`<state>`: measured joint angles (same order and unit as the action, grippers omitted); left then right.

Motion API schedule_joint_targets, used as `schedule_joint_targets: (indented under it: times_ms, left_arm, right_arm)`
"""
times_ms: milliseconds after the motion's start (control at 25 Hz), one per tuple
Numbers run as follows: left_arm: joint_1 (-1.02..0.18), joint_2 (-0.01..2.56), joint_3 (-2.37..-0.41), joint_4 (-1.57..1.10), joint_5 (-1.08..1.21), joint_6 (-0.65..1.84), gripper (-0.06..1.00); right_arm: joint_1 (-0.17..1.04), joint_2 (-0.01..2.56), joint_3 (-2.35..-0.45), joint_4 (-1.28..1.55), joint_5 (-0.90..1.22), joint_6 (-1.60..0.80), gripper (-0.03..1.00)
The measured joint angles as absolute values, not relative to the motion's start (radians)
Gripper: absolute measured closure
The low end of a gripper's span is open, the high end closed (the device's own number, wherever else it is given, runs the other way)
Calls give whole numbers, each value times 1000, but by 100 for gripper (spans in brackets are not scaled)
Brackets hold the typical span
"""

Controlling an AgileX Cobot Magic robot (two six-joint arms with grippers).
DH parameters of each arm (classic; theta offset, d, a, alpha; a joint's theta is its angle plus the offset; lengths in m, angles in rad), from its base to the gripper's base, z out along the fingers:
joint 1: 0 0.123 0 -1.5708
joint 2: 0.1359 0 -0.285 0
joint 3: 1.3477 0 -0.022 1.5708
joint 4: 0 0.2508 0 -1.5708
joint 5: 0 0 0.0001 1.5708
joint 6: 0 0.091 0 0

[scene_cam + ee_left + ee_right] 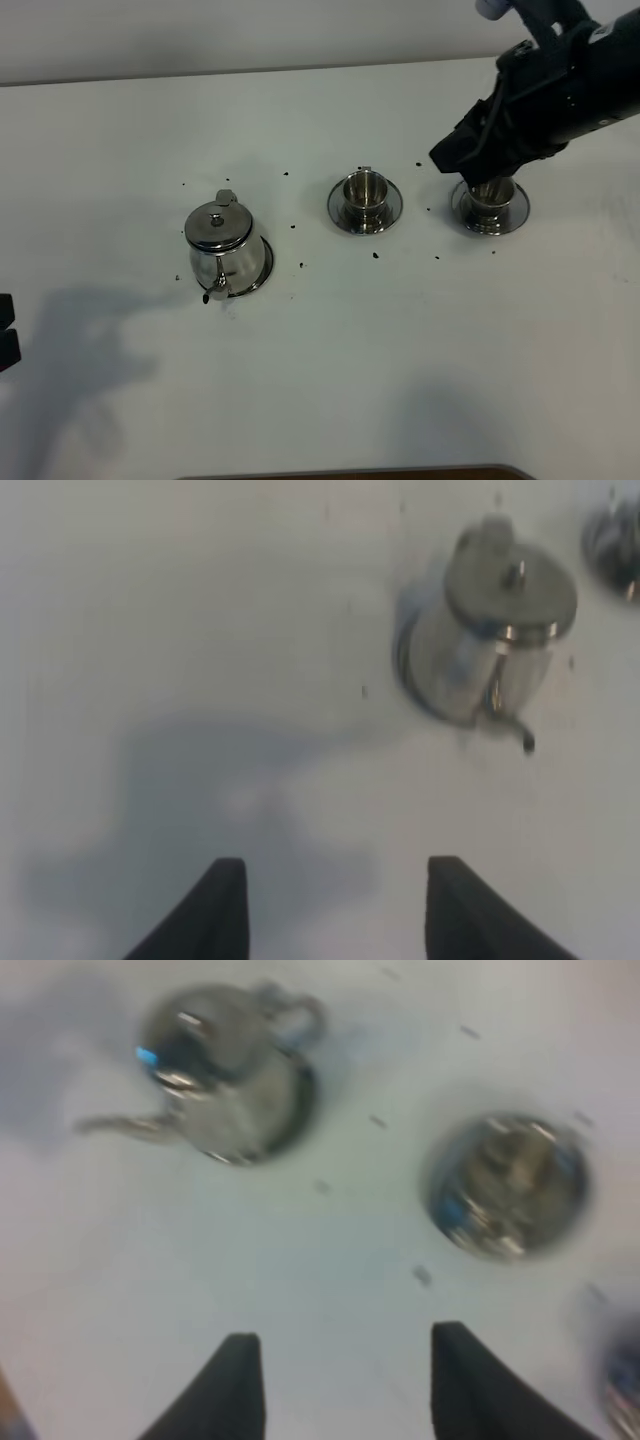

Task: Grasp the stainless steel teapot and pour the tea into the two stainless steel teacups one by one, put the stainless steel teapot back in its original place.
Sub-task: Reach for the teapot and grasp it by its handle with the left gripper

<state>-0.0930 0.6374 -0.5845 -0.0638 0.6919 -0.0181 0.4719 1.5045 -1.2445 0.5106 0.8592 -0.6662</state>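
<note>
Left of centre on the white tabletop (320,390): shiny stainless steel teapot (222,245) with domed, knobbed lid, upright on its round steel saucer (264,268). Thin spout towards the near side, loop handle towards the far side. Not yet grasped. To its right, small steel teacup (365,195) on its own saucer. Further right, second steel teacup (490,205), partly hidden behind the black right arm (560,90). Dark specks (375,255) scattered between pot and cups; impossible to tell what they are.

Jaws of the left gripper (330,910) spread with nothing between them, at the near left edge of the scene, well apart from the pot. Jaws of the right gripper (345,1390) likewise spread and empty, hovering well above the table.

Likely troubles, as a judgement:
- Reaching from the near left means meeting the spout side first, with the handle on the far side. A careless approach could shove the pot off its saucer or tip it.
- Polished steel and a thin loop make a slippery pinch, so the pot could swing and spill.
- With cups this small, an early tilt could put tea on the table.
- A drop or swing of the arm low over the right cup could knock it over.

No brand, label or writing readable anywhere. Both wrist views too blurred for fine marks.
</note>
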Motion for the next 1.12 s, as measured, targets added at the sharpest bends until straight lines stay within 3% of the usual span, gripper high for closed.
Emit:
schedule_joint_targets:
  times_ms: [320,600,1120]
  left_arm:
    - [-93,790,-516,-126,438,-18,48]
    - [-93,1068,-517,-145,192,-9,48]
    - [-101,1461,-795,-145,154,66,48]
  right_arm:
    - [472,1352,-1231,163,978,-275,58]
    - [472,1164,-1029,66,996,-133,58]
    - [472,682,-646,-102,1007,0,58]
